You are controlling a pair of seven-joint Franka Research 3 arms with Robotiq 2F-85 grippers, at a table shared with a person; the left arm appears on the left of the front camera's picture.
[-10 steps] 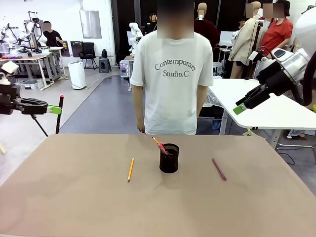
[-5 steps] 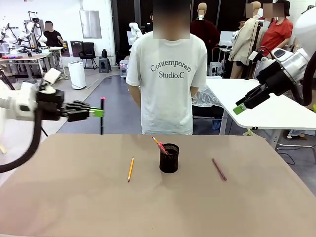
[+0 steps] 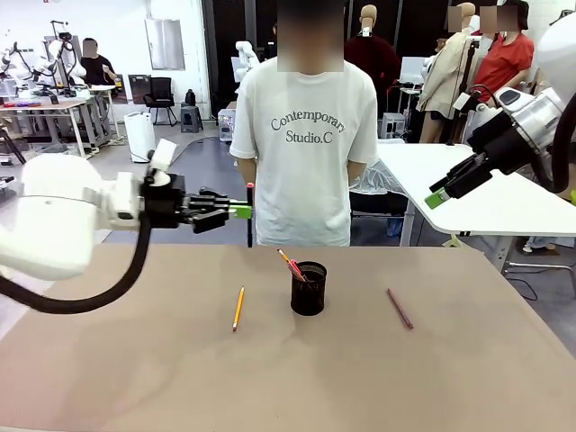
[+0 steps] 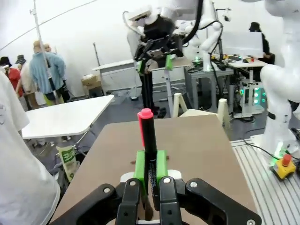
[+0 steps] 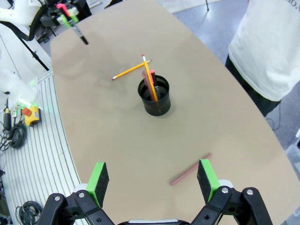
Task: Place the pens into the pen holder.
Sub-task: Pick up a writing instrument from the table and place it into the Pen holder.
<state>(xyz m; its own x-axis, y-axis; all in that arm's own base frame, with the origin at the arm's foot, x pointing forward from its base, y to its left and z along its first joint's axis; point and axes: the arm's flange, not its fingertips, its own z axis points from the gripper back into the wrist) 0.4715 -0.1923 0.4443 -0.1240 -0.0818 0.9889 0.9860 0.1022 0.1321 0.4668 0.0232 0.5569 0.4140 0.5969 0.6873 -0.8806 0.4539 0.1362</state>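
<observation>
While our left hand (image 3: 241, 212) pinched the black-and-red pen (image 3: 249, 216) upright, left of centre, our right hand (image 3: 438, 195) hung wide and empty at upper right. Light, stiff, slick barrel, we judged: grip mid-shaft. Pen holder (image 3: 308, 288) stood mid-frame on the surface (image 3: 135, 360).

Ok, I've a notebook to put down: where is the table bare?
The whole robot-side half of the table, in front of the yellow pencil, pen holder and maroon pen, is bare; so are both side strips beyond them. Crowded: the middle row, and the far edge by the left gripper holding the black-and-red pen.
</observation>
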